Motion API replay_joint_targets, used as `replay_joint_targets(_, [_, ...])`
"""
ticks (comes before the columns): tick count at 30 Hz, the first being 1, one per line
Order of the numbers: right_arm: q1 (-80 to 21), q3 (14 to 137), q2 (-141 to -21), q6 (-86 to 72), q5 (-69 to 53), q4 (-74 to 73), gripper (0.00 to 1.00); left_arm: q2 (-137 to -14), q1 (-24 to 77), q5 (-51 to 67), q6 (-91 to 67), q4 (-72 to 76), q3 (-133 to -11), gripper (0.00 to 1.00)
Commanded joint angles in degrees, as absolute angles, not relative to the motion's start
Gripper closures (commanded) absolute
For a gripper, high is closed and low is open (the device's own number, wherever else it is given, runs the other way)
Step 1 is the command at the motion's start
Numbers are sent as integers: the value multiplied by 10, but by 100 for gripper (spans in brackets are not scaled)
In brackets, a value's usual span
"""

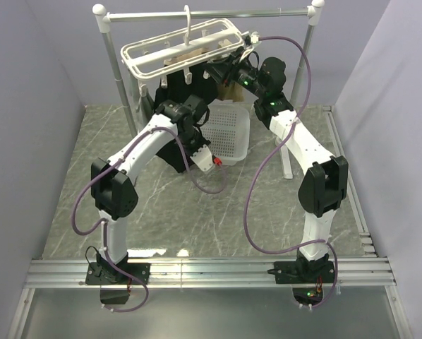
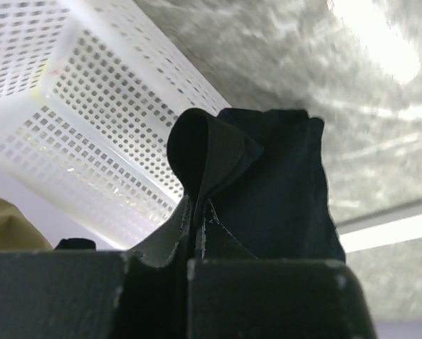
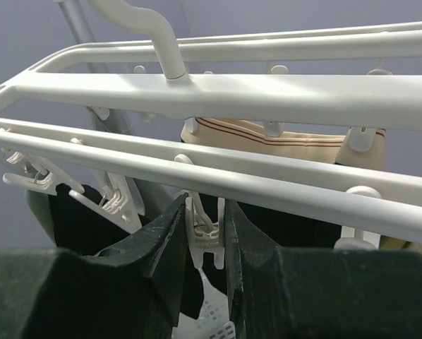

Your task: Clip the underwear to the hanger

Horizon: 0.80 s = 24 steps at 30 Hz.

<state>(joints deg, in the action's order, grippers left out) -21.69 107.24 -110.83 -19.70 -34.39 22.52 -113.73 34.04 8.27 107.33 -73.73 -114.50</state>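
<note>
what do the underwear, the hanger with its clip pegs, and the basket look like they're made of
underwear: soft matte black fabric, probably a knit; it folds and creases limply.
hanger: likely smooth white plastic; moulded rounded bars with a faint sheen.
clip peg: the same white plastic look.
basket: white, rigid-looking plastic; its walls are pierced with rows of small holes.

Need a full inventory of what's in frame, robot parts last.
rail stand: one, grey, at the back
hanger: one, white, hung on rail stand
clip peg: many, white, under hanger bars
basket: one, white perforated, below hanger
underwear: one, black, pinched by left gripper
tan garment: one, beige, clipped to hanger
dark fabric: count unclear, black, hanging under hanger
table: one, grey marbled, under everything
left gripper: one, black, shut on underwear
right gripper: one, black, closed on a clip peg
</note>
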Motion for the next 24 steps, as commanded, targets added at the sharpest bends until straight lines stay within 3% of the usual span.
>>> replay_joint_targets(1, [-209,1079,-1112,-201,-351,229,100,-1107,325,172,1009,-748,-1179,100])
replay_joint_targets(6, [-208,1075,-1107,-212,-351,227,100,-1071,311,248,904,-687,-1178,100])
replay_joint_targets(12, [-209,1069,-1101,-221,-351,224,100,-988,294,287,708,-482,-1081,100])
replay_joint_targets(24, [-208,1062,-1085,-258,-348,210,100,-895,298,158,525,-186,-937,100])
